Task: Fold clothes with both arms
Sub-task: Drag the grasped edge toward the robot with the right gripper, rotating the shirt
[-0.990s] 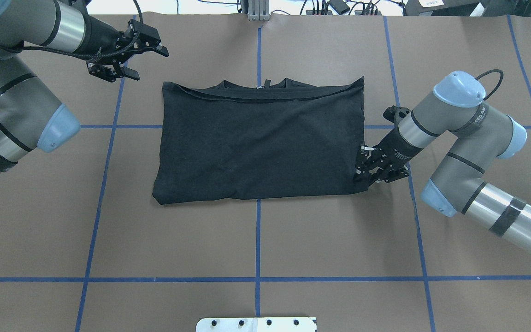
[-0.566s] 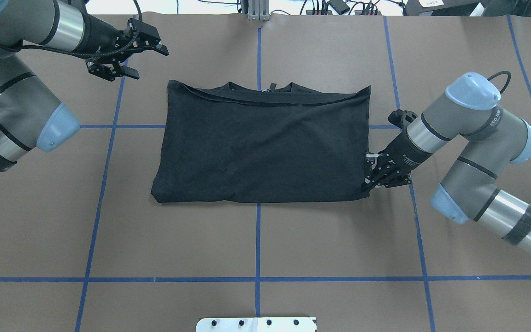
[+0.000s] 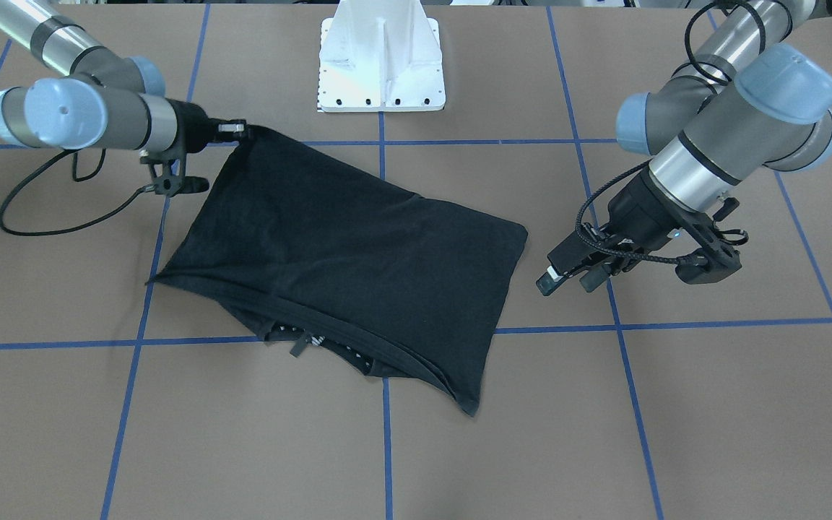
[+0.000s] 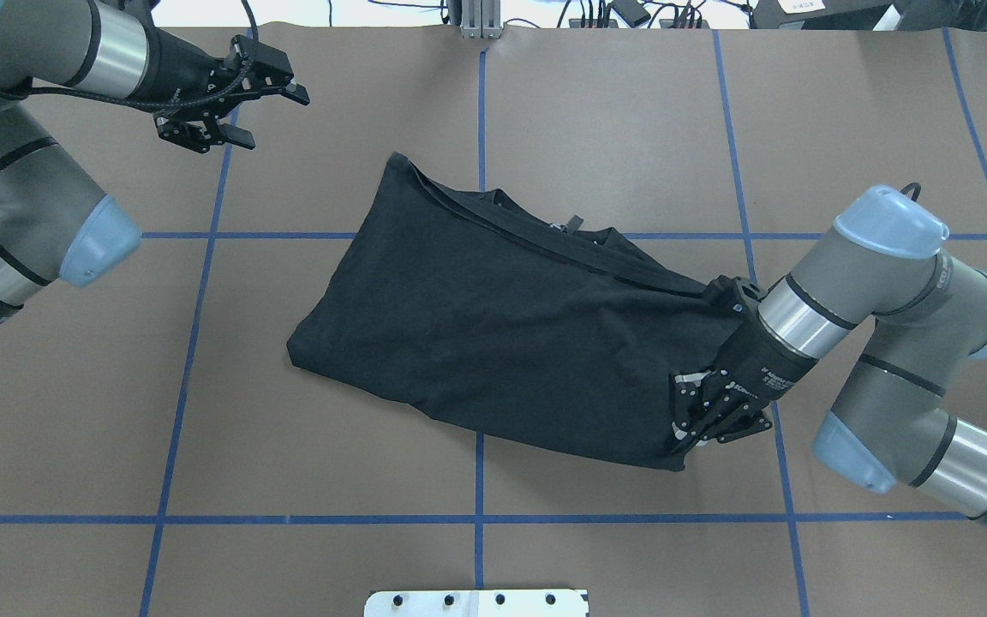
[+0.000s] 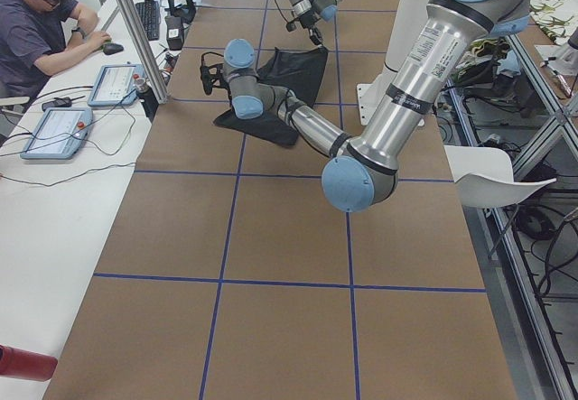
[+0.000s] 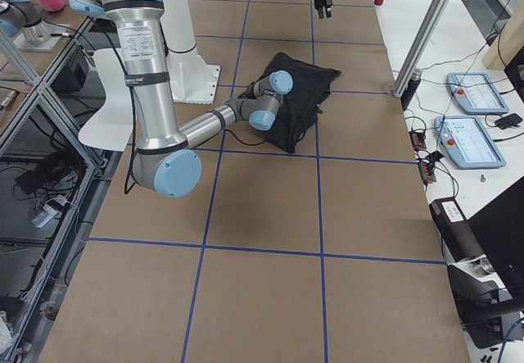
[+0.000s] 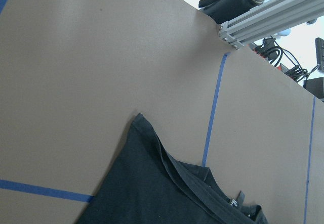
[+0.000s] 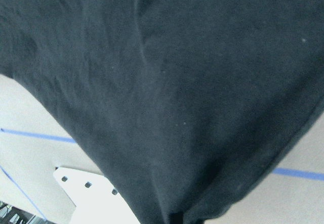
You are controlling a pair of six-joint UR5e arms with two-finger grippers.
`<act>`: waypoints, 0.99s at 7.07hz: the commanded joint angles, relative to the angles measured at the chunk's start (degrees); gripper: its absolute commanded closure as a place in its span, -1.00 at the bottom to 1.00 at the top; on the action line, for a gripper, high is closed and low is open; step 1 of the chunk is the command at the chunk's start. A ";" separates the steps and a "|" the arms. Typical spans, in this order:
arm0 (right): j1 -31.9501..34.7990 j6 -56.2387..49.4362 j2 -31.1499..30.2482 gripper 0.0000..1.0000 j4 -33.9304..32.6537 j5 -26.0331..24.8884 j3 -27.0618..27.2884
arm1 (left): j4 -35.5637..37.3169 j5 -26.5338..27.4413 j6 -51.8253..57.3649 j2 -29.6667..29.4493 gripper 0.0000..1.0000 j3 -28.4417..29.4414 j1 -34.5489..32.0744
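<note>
The black T-shirt (image 4: 502,326) lies folded and skewed on the brown table, plain reverse up, with the collar and tag (image 4: 575,224) at its far edge; the chest graphic is hidden. My right gripper (image 4: 686,433) is shut on the shirt's near right corner and holds it a little above the table; in the front-facing view this gripper (image 3: 243,131) pinches the raised corner of the shirt (image 3: 344,253). The right wrist view is filled with black cloth (image 8: 177,82). My left gripper (image 4: 273,118) is open and empty, beyond the shirt's far left corner, well apart from it, as the front-facing view (image 3: 568,283) also shows.
The white pedestal mount (image 3: 381,65) stands at the robot's side of the table. Blue tape lines (image 4: 479,471) grid the brown surface. An operator (image 5: 36,21) sits at a side desk with tablets, beyond the table's far edge.
My right gripper has pulled the shirt's right corner toward the robot's base. The shirt has swung from square to skewed, its far left corner sliding right. The left arm has barely moved.
</note>
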 commanded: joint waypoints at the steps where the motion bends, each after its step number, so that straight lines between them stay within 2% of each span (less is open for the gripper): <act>1: -7.23 6.41 4.73 1.00 0.07 0.51 1.80 | 0.00 0.00 -0.06 0.16 -1.00 -0.30 -0.06; 3: -9.54 9.77 6.60 1.00 0.07 1.47 2.23 | 0.00 0.00 0.02 0.25 -1.00 -0.21 -0.06; 5: -7.89 9.87 6.43 -0.99 0.16 3.23 2.33 | 0.00 -0.18 0.02 0.95 -1.00 -0.13 0.11; 7: -2.02 9.87 6.86 -1.00 0.16 2.80 2.15 | 0.00 -0.62 0.11 4.62 -1.00 -2.48 0.46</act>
